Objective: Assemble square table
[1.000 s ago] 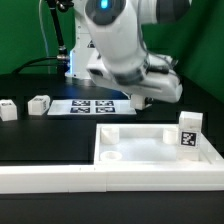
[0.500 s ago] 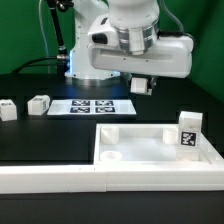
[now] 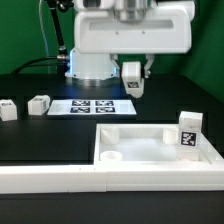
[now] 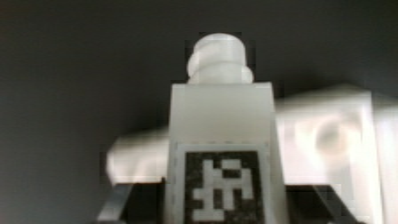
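The white square table top [image 3: 150, 150] lies tray-like at the exterior view's right, against the white L-shaped wall [image 3: 50, 178]. One tagged leg [image 3: 187, 131] stands at its near right corner. My gripper [image 3: 133, 72] hangs in the air behind the top, shut on another white leg [image 3: 133, 82]. In the wrist view this leg [image 4: 222, 120] fills the middle between the dark fingers [image 4: 135, 200] of the gripper [image 4: 222, 205], tag facing the camera and peg end pointing away. Two more legs [image 3: 38, 104] [image 3: 7, 110] lie at the far left.
The marker board [image 3: 92, 105] lies flat on the black table between the loose legs and the held leg. The arm's white base [image 3: 92, 65] stands behind it, in front of a green backdrop. The L-shaped wall runs along the front edge.
The arm has swung toward the exterior view's left and its wrist has turned square to the camera. The held leg went with it, slightly higher and further left.
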You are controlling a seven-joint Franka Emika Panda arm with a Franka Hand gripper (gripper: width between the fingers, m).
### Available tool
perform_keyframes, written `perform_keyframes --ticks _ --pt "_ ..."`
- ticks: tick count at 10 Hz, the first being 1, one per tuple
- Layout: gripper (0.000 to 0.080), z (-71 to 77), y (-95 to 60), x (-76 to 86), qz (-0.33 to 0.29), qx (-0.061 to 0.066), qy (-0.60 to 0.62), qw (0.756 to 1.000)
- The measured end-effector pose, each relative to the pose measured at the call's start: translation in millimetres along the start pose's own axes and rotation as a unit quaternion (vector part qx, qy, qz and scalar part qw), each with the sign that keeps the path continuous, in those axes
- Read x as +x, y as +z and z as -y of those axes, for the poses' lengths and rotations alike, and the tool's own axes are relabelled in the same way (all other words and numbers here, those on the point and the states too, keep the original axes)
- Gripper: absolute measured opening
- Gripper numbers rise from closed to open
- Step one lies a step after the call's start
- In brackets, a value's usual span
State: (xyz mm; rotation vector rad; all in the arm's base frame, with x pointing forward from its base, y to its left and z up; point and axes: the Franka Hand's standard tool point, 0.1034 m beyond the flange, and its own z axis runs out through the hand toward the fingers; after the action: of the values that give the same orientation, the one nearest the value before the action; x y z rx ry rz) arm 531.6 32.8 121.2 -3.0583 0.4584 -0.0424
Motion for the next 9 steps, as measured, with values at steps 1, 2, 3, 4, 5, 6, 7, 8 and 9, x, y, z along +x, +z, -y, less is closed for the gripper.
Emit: perform_keyframes --ticks 1,2,3,4,5,6,7,8,9 --pt "0.0288 -2.2 -6.7 7.4 -0.024 -0.010 -0.024 0.999" --pt "0.0288 2.8 -5.4 7.7 -0.051 -0.003 -0.022 0.998" --pt "0.0288 8.0 -3.9 8.4 -0.090 0.008 -0.028 0.995" --pt "0.0288 11.8 -2.8 6.6 -0.121 0.016 -0.033 0.992" --pt "0.0288 13.0 -3.3 7.3 -0.139 0.020 -0.042 0.989" --pt "0.0288 7.1 -12.9 23.0 -0.170 0.021 -0.061 0.983" --pt "0.0288 -0.1 -25.9 43.9 -0.189 0.017 -0.073 0.979" --pt "0.0288 -3.0 -35.0 71.6 -0.240 0.015 -0.089 0.967" --pt "0.0288 -11.3 -33.7 84.8 -0.263 0.005 -0.110 0.958"
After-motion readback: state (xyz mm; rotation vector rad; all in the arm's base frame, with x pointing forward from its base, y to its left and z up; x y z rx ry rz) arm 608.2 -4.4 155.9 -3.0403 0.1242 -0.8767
